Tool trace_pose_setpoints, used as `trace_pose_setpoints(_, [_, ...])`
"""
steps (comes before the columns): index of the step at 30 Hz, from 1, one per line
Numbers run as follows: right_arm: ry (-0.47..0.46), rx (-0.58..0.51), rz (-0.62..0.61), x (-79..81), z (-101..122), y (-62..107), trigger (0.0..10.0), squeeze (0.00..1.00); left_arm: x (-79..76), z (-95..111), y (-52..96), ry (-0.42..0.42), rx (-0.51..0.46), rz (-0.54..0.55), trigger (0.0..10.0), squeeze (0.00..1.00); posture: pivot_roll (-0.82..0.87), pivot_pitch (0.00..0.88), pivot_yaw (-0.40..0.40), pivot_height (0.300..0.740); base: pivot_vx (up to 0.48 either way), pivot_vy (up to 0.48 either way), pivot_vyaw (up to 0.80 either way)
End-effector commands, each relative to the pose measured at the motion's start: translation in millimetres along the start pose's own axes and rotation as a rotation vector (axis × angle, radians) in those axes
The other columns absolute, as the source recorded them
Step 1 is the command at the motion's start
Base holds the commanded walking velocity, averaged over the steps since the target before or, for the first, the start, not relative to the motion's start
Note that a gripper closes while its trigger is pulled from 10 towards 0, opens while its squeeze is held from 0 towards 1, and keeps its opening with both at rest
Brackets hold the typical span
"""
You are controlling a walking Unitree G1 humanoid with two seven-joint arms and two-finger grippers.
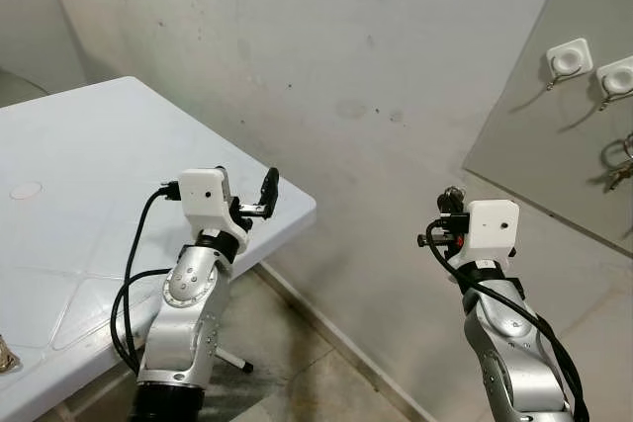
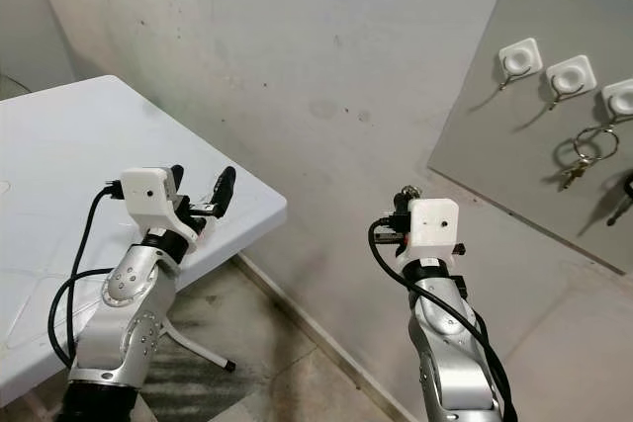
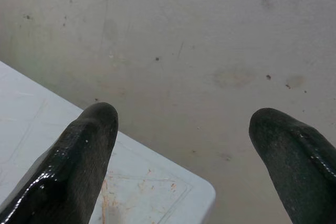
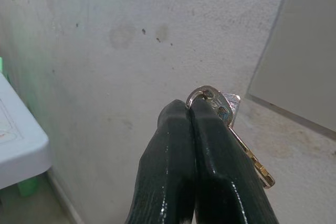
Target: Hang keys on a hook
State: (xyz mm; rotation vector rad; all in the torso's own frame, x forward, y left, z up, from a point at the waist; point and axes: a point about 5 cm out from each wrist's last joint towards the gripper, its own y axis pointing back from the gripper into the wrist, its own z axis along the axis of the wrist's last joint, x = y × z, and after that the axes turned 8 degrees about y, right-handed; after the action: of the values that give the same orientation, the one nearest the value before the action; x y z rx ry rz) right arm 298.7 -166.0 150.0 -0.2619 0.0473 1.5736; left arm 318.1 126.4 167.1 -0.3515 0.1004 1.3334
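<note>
My right gripper (image 4: pixel 190 107) is shut on a small bunch of keys (image 4: pixel 227 109), a silver key and a brass one sticking out beside the fingertips. It is held up in front of the bare wall, left of and lower than a grey board (image 2: pixel 495 155). The board carries at least three white hooks (image 2: pixel 572 76) in a row. Another key ring (image 2: pixel 584 155) hangs on the board below them, with a dark item (image 2: pixel 625 200) at the frame edge. My left gripper (image 2: pixel 201 185) is open and holds nothing, raised over the corner of the white table (image 2: pixel 59 175).
The stained plaster wall (image 1: pixel 326 86) is close ahead, meeting a tiled floor (image 2: pixel 287 363). A table leg (image 2: pixel 198 348) slants to the floor under the table corner. Free floor lies between my two arms.
</note>
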Motion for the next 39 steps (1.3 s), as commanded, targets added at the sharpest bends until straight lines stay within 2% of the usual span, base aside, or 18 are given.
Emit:
trace_pose_setpoints(1, [0.007, -0.013, -0.011, -3.1, 2.8, -1.1, 10.0, 0.0, -0.7, 0.5, 0.6, -0.019, -0.002, -0.01, 10.0, 0.0, 0.01, 0.0, -0.039, 0.74, 0.0, 0.0, -0.72])
trace_pose_setpoints(3, [0.007, -0.012, -0.01, -2.5, 2.6, -0.8, 10.0, 0.0, 0.2, 1.6, 0.4, -0.022, -0.004, -0.003, 10.0, 0.0, 0.01, 0.0, -0.039, 0.74, 0.0, -0.48, -0.72])
trace_pose_setpoints(6, [0.008, -0.01, -0.011, -2.5, 2.1, -0.5, 10.0, 0.0, -1.4, 1.6, -0.2, 0.058, -0.015, 0.012, 10.0, 0.0, 0.01, 0.0, -0.041, 0.74, 0.0, 0.0, -0.72])
trace_pose_setpoints(9, [0.009, -0.01, -0.011, -2.9, 2.3, -0.5, 10.0, 0.0, -1.0, 2.8, -0.3, 0.042, -0.025, 0.023, 10.0, 0.0, 0.01, 0.002, -0.042, 0.74, 0.0, 0.0, -0.72])
trace_pose_setpoints(10, [0.01, -0.009, -0.011, -3.2, 2.1, -0.3, 10.0, 0.0, -1.0, 2.2, -0.1, 0.013, -0.02, 0.025, 10.0, 0.0, 0.01, 0.008, -0.045, 0.74, 0.0, 0.0, -0.71])
trace_pose_setpoints(39, [0.022, -0.001, 0.005, -3.0, 2.1, -1.1, 10.0, 0.0, 0.4, 0.3, 3.6, 0.038, -0.01, 0.046, 10.0, 0.0, 0.02, 0.036, -0.058, 0.74, 0.0, 0.0, -0.72])
